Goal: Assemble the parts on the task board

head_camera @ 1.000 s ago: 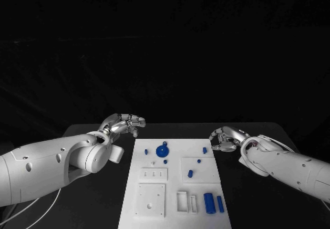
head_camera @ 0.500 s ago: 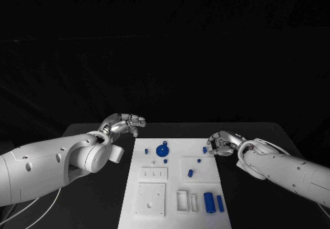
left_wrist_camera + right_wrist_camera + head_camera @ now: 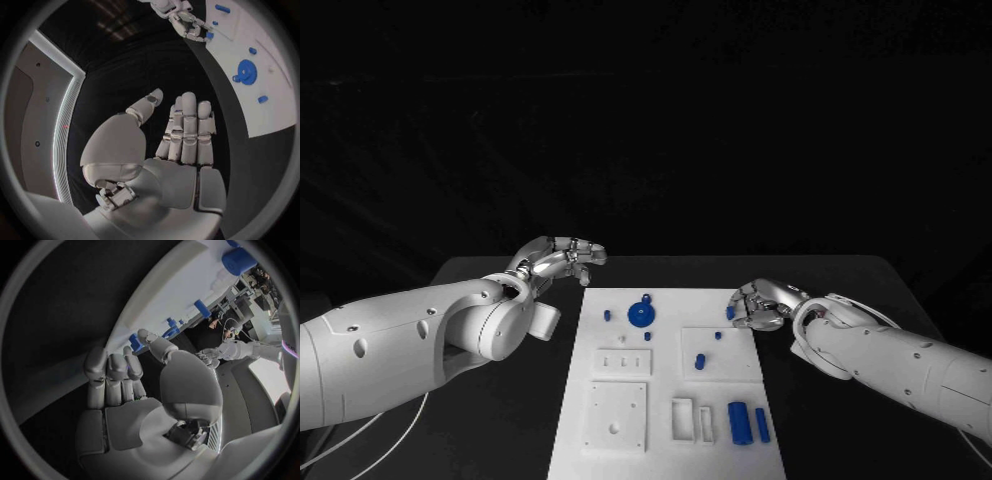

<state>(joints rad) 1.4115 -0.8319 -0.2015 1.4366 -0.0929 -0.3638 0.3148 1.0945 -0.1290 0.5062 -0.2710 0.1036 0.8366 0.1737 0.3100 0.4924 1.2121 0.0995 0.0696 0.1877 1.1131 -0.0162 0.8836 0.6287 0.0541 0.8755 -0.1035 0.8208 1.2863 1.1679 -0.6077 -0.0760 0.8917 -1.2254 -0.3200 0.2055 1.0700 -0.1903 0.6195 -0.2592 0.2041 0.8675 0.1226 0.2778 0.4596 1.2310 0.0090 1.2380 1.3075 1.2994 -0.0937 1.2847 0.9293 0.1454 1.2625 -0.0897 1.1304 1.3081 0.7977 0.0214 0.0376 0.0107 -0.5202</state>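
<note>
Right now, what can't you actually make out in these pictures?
- Contact between the silver right hand and the small blue peg at the white task board's edge: head view, too small to tell.
- Holes in the board's raised white blocks: head view, too small.
- Large blue cylinder: right wrist view, cut by the rim.

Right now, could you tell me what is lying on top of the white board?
On the task board lie small blue parts, among them a gear and two cylinders. The right hand covers the far right edge.

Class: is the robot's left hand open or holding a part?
Open: the left hand holds nothing, its fingers extended beside the task board.
</note>
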